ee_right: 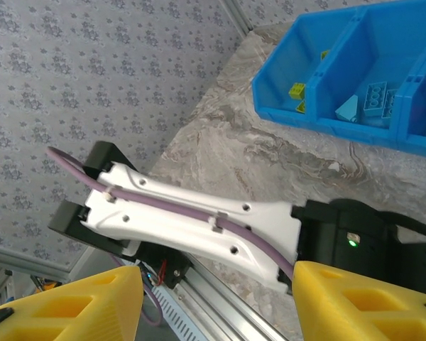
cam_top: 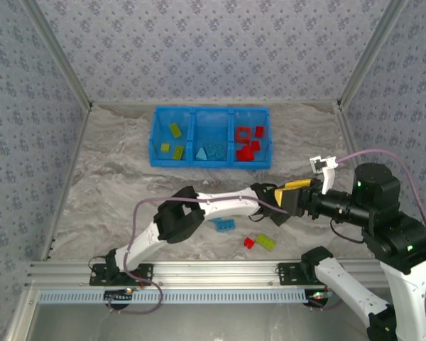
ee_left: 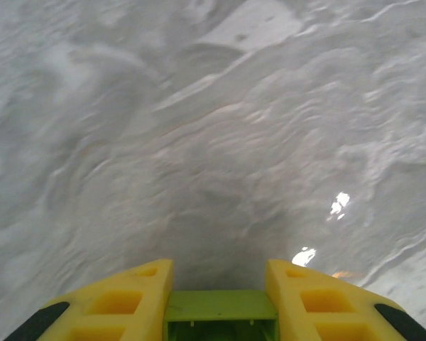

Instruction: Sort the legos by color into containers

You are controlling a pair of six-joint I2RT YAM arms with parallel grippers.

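A lime green lego (ee_left: 220,309) sits between the yellow fingers of my left gripper (ee_left: 219,275), which is shut on it just above bare marbled table. My right gripper (ee_right: 217,274) is open with nothing between its fingers, hovering over the left arm's white link (ee_right: 199,213). In the top view the right gripper (cam_top: 287,192) points left above the left arm's wrist. A light blue lego (cam_top: 224,225), a red lego (cam_top: 249,242) and a green lego (cam_top: 265,241) lie loose near the front. The blue containers (cam_top: 211,109) hold green legos on the left, blue in the middle and red on the right.
The left arm (cam_top: 199,206) stretches across the table's middle toward the right arm (cam_top: 373,199), and the two cross closely. Patterned walls close in the table's sides and back. A metal rail (cam_top: 199,273) runs along the near edge. The bin's front wall (ee_right: 319,122) shows at upper right.
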